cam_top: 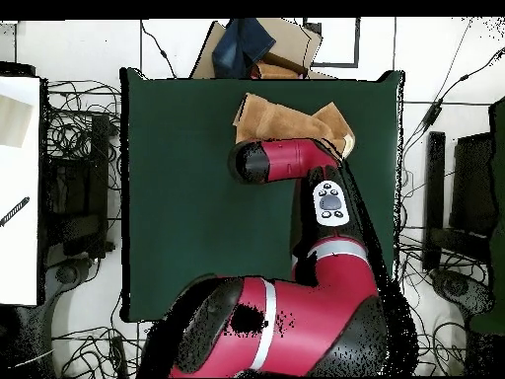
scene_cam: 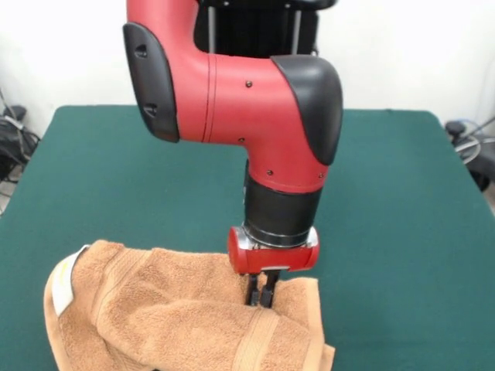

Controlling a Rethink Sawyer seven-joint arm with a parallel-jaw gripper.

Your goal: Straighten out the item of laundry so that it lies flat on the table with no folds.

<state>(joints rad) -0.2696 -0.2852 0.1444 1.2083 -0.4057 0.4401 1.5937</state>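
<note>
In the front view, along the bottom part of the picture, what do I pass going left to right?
White tag at the towel's left edge → towel → gripper pressed into the towel → bare green table.

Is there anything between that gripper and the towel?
Nothing: in the front view the gripper has its tips pressed right into the crumpled towel, near its right end. The overhead view hides this under the arm.
</note>
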